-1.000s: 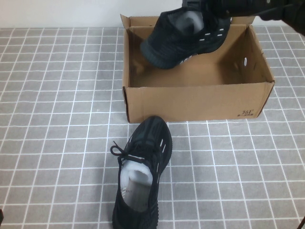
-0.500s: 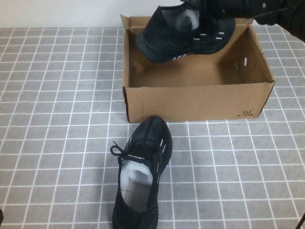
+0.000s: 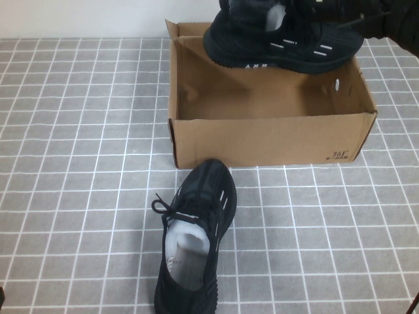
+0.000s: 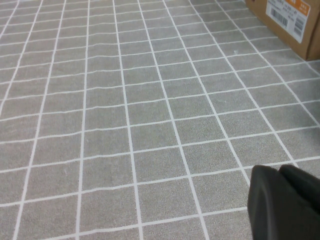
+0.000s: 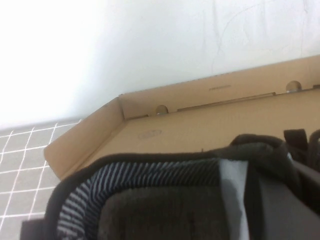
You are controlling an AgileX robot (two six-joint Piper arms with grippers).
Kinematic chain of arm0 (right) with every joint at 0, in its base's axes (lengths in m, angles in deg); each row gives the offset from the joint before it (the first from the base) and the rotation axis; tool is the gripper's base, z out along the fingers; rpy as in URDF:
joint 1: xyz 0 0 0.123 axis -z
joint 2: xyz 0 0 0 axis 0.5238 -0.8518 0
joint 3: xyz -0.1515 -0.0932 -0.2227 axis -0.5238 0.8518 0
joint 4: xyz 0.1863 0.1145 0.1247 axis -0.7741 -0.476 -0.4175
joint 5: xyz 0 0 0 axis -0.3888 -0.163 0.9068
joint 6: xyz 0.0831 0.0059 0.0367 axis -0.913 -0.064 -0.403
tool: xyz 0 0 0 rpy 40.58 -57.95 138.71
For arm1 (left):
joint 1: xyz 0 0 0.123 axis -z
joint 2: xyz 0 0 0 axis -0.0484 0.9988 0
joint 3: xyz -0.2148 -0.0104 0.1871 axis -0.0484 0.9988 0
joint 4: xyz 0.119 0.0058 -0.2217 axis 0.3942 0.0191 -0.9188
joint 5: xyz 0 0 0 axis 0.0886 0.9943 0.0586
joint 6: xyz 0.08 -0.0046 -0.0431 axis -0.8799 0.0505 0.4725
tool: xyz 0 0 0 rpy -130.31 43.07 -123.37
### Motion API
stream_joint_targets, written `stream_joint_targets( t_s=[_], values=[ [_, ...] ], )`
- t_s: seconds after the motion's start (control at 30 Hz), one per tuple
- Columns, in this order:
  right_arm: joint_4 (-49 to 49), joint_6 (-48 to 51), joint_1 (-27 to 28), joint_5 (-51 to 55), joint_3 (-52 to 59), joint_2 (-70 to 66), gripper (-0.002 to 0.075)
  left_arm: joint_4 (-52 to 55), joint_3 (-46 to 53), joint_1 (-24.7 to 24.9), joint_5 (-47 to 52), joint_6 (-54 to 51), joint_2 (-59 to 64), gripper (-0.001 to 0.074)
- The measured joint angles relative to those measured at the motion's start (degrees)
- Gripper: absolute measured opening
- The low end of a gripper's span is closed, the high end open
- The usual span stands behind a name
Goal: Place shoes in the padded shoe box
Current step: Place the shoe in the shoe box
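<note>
With our right gripper [image 3: 308, 10] clamped on one black sneaker [image 3: 281, 42], we have levelled and lifted it over the cardboard shoe box [image 3: 268, 140] at the table's far edge, not yet inside, while its mate [image 3: 193, 239] waits near the front edge and our left gripper [image 4: 282, 202], seemingly closed and empty, hovers low over the table.

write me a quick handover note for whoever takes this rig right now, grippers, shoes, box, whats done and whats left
Right gripper: at the far side of the box, shut on the first shoe, holding it in the air over the padded shoe box, sole down, toe toward the robot's left.
Left gripper: parked low over the tiled table, holding nothing.
Second shoe: on the table in front of the box, toe nearly at its front wall.
Done: first shoe lifted.
Left: set it inside, release, then box the second shoe.
</note>
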Motion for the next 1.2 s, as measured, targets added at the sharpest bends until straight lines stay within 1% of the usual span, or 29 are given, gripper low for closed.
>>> stream_joint_targets(
  t_s=[0.53, 0.7, 1.07, 1.2],
  values=[
    [-2.39, -1.36, -0.47, -3.04, 0.00, -5.15, -0.0003, 0.00, 0.00, 0.00, 0.00, 0.00, 0.00, -0.0004],
    [-3.43, -1.33, -0.59, -5.65, 0.00, -6.67, -0.0003, 0.00, 0.00, 0.00, 0.00, 0.00, 0.00, -0.0004],
    [-6.61, -1.33, -0.59, -8.97, 0.00, -7.26, -0.0003, 0.00, 0.00, 0.00, 0.00, 0.00, 0.00, -0.0004],
    [-9.13, -1.33, -0.84, -10.42, 0.00, -7.26, -0.0003, 0.00, 0.00, 0.00, 0.00, 0.00, 0.00, -0.0004]
  ],
)
